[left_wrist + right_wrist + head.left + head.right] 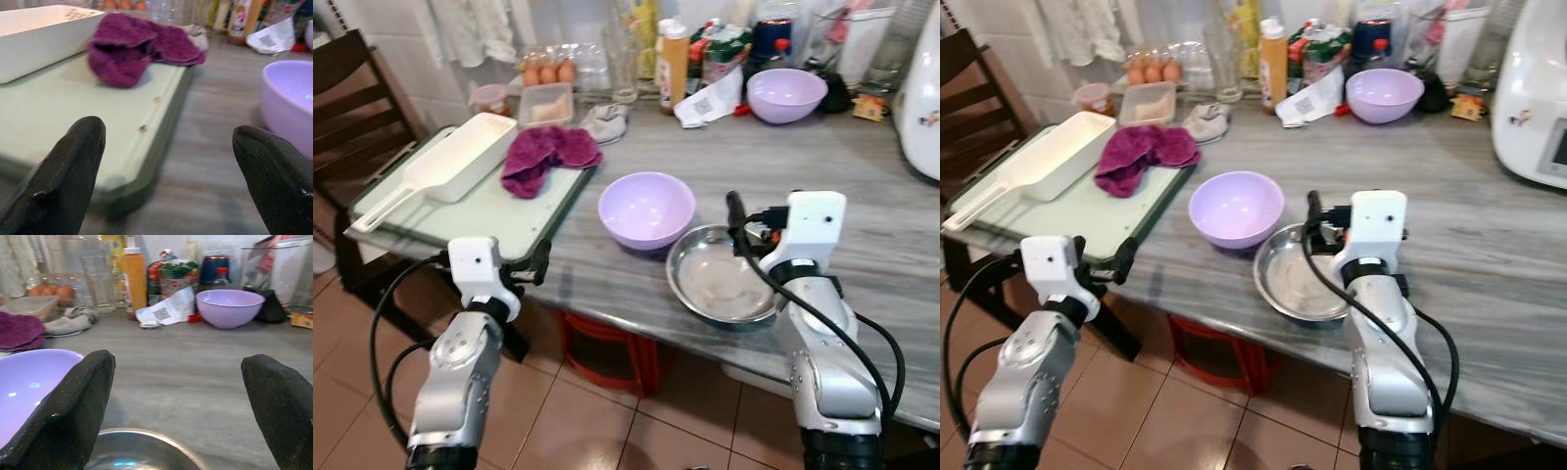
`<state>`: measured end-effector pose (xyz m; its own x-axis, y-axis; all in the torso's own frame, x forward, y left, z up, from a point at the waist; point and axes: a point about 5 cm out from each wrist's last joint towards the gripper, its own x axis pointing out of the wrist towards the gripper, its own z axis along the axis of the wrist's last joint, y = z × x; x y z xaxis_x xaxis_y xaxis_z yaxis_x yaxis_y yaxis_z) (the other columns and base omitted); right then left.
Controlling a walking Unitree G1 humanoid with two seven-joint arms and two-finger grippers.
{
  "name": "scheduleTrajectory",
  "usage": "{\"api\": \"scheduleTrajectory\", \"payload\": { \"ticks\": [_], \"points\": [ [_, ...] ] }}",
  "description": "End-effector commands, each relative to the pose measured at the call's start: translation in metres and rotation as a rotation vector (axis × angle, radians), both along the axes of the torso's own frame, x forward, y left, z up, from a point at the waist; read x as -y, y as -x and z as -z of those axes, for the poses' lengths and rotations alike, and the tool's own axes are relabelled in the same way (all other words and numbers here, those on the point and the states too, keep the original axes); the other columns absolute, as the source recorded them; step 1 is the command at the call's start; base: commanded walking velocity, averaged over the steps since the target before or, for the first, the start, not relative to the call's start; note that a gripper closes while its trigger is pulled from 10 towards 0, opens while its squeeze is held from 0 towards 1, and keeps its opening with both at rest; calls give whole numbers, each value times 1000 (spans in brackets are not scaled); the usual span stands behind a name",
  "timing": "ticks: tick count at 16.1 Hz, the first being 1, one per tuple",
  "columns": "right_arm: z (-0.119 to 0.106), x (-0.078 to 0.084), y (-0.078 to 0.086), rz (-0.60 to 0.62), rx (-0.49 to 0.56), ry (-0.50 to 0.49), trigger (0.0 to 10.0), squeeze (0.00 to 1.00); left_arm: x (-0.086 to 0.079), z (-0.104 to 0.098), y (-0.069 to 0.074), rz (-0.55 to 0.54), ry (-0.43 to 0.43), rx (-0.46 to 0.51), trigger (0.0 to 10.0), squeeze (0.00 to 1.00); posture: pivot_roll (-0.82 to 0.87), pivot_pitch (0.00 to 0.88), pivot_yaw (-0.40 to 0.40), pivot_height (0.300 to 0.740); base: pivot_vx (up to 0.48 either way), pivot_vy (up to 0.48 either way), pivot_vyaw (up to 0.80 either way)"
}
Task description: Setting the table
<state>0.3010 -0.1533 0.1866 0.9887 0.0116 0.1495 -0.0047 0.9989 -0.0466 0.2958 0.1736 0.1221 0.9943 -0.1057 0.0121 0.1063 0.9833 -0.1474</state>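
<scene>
A lilac bowl [646, 209] stands near the front of the grey marble table [862, 196]. A shallow steel bowl [720, 276] sits touching it on the right. A second lilac bowl [786, 95] is at the back. My right gripper [736, 220] hovers open over the steel bowl's far-right rim; in the right wrist view its black fingers [73, 406] frame that rim [142, 445] with nothing between them. My left gripper [540, 264] is open at the table's front edge, by the corner of the green board [58, 122], empty.
On the green board lie a white long-handled container [460, 157] and a purple cloth [548, 154]. Bottles, a glass, eggs and packets crowd the back edge. A white appliance [922, 98] stands far right, a dark chair [352, 108] far left, a red stool [607, 348] under the table.
</scene>
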Motion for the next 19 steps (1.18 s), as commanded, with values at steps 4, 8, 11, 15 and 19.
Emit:
{"api": "scheduleTrajectory", "payload": {
  "ticks": [4,8,11,15,19],
  "points": [
    [-2,-1,-4,3,18,-8,10000,0,-2,2,-4,-25,-32,-20,10000,0,-132,19,105,740,0,0,-783],
    [3,-1,-2,-1,10,-9,10000,0,-1,5,-3,-30,-47,-30,10000,0,-130,19,98,740,-65,0,-788],
    [5,-1,-2,-8,5,-13,10000,0,0,7,0,-32,-54,-35,10000,0,-125,27,94,740,-295,0,-792],
    [5,4,0,-13,11,-8,10000,0,5,7,1,-21,-62,-40,10000,0,-125,31,113,740,-327,0,-111],
    [8,20,3,1,-8,-16,10000,0,6,7,-6,11,-95,-40,10000,0,-148,11,126,740,-348,0,0]
  ]
}}
